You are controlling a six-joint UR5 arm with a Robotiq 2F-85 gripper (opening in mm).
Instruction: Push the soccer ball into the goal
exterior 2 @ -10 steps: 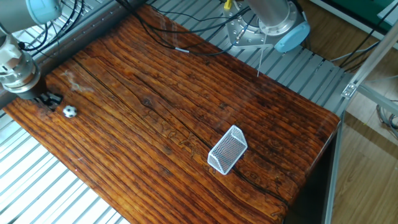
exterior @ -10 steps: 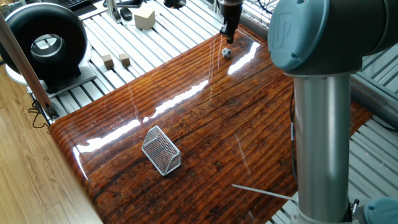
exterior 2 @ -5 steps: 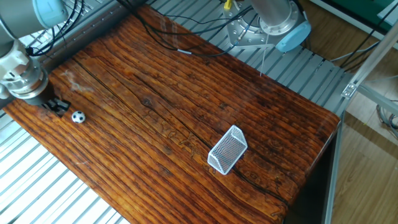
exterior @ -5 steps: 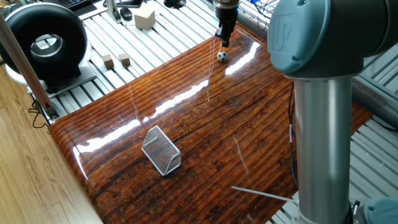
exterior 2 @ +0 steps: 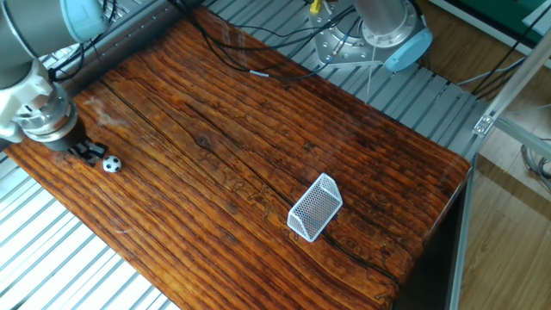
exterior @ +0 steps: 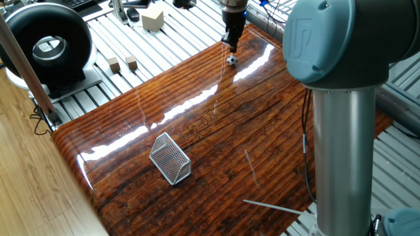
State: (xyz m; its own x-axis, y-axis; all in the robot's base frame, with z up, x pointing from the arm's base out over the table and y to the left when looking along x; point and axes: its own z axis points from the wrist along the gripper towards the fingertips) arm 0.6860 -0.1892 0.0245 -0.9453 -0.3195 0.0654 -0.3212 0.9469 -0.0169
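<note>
Single UR5 arm reaching from its base (exterior 2: 379, 30) across to the far corner of the table. The wrist points straight down, holding the gripper (exterior: 231, 44) (exterior 2: 89, 152) vertical with its tip low, just above the table surface. The black jaws appear drawn together, holding nothing.

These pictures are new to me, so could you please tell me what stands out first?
The glossy wooden table fills both views. The mesh goal sits alone near one end, and at the far end the tiny ball lies right beside the gripper. A big black ring device stands off the table.
</note>
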